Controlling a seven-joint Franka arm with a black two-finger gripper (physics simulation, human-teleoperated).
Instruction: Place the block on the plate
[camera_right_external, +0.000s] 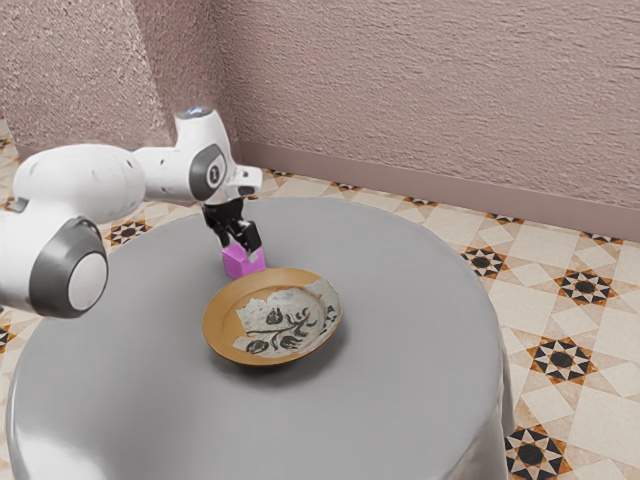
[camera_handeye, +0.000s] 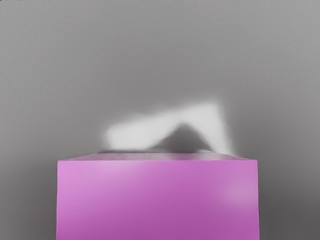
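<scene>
ok so from my remote seat, I've got the black gripper (camera_right_external: 239, 250) pointed down at the purple block (camera_right_external: 236, 264); the tip end of the claw is right at the block's upper part and overlaps it in the exterior view; can't tell from here if the claw is spread or actually pinching the block, so I won't call it.

The block is outside the plate (camera_right_external: 229, 310), near its rim, on the side toward my arm (camera_right_external: 95, 180); it looks about upright, but I can't tell if it's resting on the table (camera_right_external: 420, 330) or hanging a bit above it; can't make out if block and plate touch either.

The wrist view has the block super close under my hand, 1 broad purple face plus a thin strip of a 2nd face; past that strip there's a blurry white patch with a dark peak in it, over plain gray.

The plate is on the round gray table, tan-orange with a pale ragged patch and dark leafy squiggles; my white arm comes in from the exterior view's left; behind it all there's a rough pinkish wall (camera_right_external: 430, 90) and star-pattern floor tiles (camera_right_external: 590, 330).
</scene>
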